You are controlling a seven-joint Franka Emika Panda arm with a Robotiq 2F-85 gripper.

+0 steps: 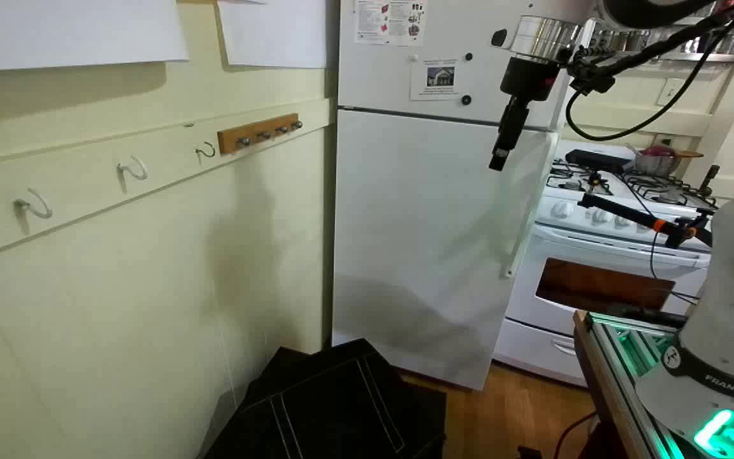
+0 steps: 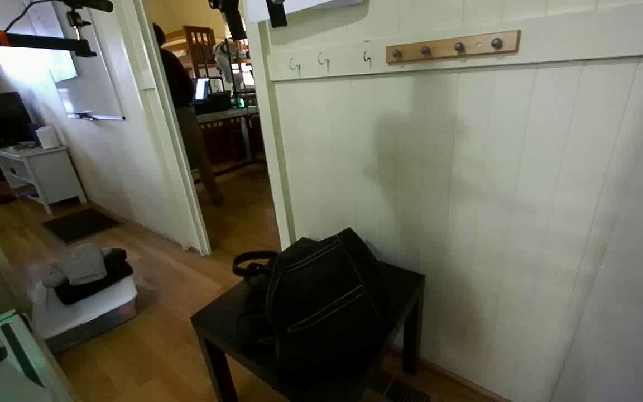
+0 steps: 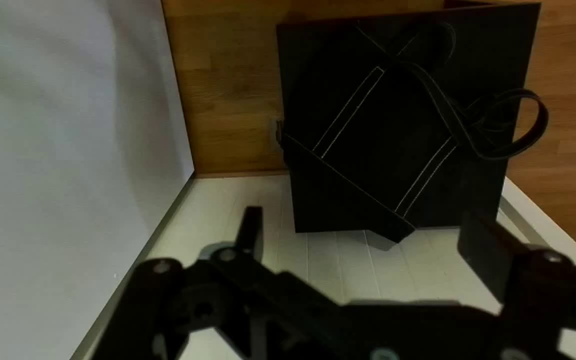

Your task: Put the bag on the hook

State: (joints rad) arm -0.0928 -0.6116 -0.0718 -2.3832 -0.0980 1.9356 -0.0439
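Jaws parted, empty, well above the bag (image 3: pixel 358 150); its slack strap (image 3: pixel 454 120), black against black table (image 2: pixel 221 314), could be missed.

In both exterior views the bag (image 2: pixel 327 298) is lying slumped well below the wooden strip (image 2: pixel 442 49), its floppy black fabric bulging and its pale stitching showing in paired lines. Its long thin black strap handles (image 3: pixel 445 107) are coiling loosely, a loop reaching out on the side farther from the strip. The hook (image 1: pixel 204 152), small and slender, is curving out just beside the end of that strip, at about its level and without touching it.
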